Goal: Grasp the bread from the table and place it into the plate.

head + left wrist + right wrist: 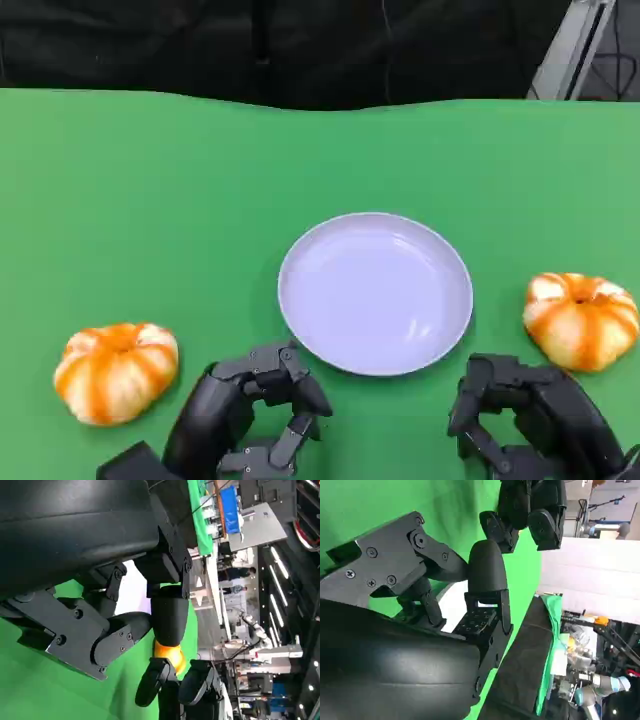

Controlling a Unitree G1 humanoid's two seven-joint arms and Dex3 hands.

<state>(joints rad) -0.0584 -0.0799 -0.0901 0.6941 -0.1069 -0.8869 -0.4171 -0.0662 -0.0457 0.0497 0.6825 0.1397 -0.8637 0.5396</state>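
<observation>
Two round orange-and-white breads lie on the green table. One bread [116,370] is at the near left and the other bread [582,318] at the right. The white plate [375,293] sits bare between them. My left hand [245,415] hovers at the plate's near-left rim, right of the left bread, holding nothing, fingers bent and nearly closed. My right hand [530,420] is low at the near right, just in front of the right bread, also holding nothing. In the left wrist view the right bread [170,655] shows past my left hand [125,580], beyond a patch of plate [132,592].
The green table [150,200] stretches wide behind the plate to a dark backdrop. In the right wrist view my right hand [435,580] is in front, with the left hand [525,510] beyond it. Lab benches and equipment [240,525] stand off the table.
</observation>
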